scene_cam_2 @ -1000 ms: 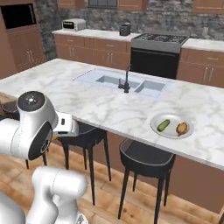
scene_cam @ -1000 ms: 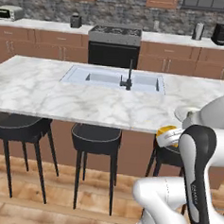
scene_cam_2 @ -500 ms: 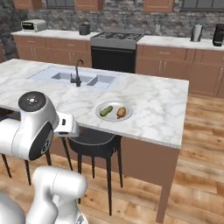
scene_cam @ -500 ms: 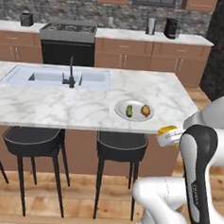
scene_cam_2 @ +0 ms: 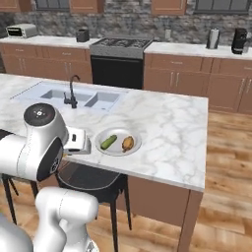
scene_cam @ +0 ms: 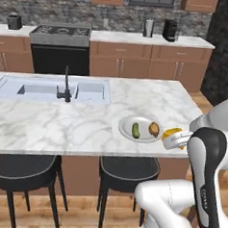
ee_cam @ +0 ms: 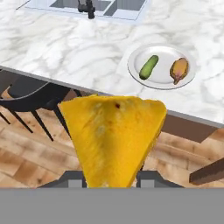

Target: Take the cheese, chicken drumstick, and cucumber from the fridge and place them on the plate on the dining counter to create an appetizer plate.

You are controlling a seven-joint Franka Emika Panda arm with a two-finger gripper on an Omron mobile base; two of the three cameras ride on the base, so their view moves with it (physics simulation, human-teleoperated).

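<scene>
Jaws: pinching cheese (ee_cam: 114,140), frame centre. Base driven nearer; plate (ee_cam: 134,61) now upper right, holding cucumber (ee_cam: 148,67), chicken drumstick (ee_cam: 179,70). Cheese outstanding.

You have the cheese (ee_cam: 114,140) clamped in the gripper (ee_cam: 112,177), big and close. Beyond it, the plate (ee_cam: 162,78) sits near the dining counter (ee_cam: 70,48) edge, cucumber (ee_cam: 148,67) beside the chicken drumstick (ee_cam: 179,70), apart. Black stools (ee_cam: 30,92) stand below
</scene>
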